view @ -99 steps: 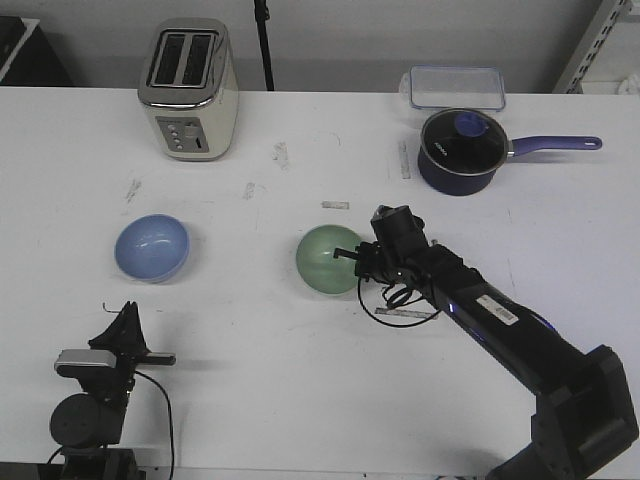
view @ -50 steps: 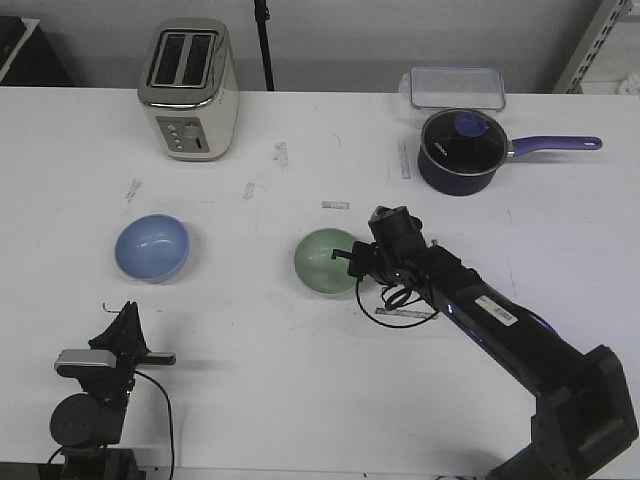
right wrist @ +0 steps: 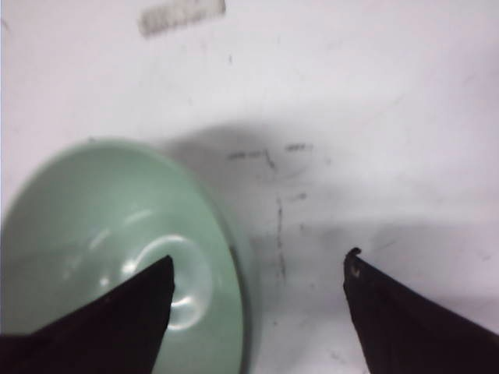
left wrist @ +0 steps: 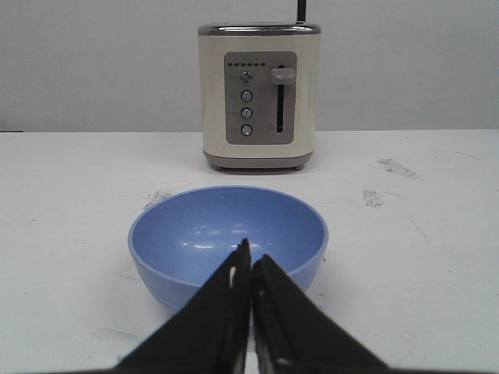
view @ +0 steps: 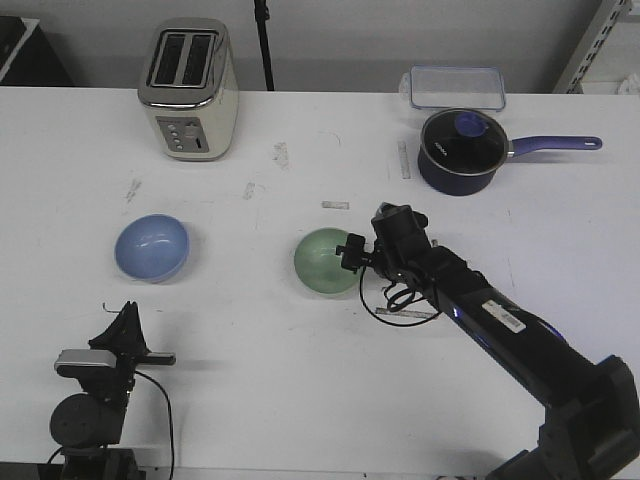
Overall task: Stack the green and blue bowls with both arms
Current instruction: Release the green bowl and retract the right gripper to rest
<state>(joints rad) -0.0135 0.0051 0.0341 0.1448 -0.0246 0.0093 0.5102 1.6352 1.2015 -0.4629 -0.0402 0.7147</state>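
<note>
The green bowl (view: 326, 261) sits near the middle of the white table (view: 300, 380), mouth up; being round, it has no long axis to speak of. The right gripper (view: 352, 252) is down at its right rim, fingers spread wide. The right wrist camera makes that plain: one finger (right wrist: 117, 312) hangs over the bowl's inside, the other (right wrist: 405, 319) over bare table outside the wall, so the rim lies between them, and I cannot tell whether either touches it. The blue bowl (view: 151, 247) rests well apart to the left, also mouth up. The left gripper (left wrist: 251, 269), fingers pressed together, shows in both the front view and its own wrist view, aimed at the blue bowl with the cream toaster (left wrist: 259, 95) upright behind it.
</note>
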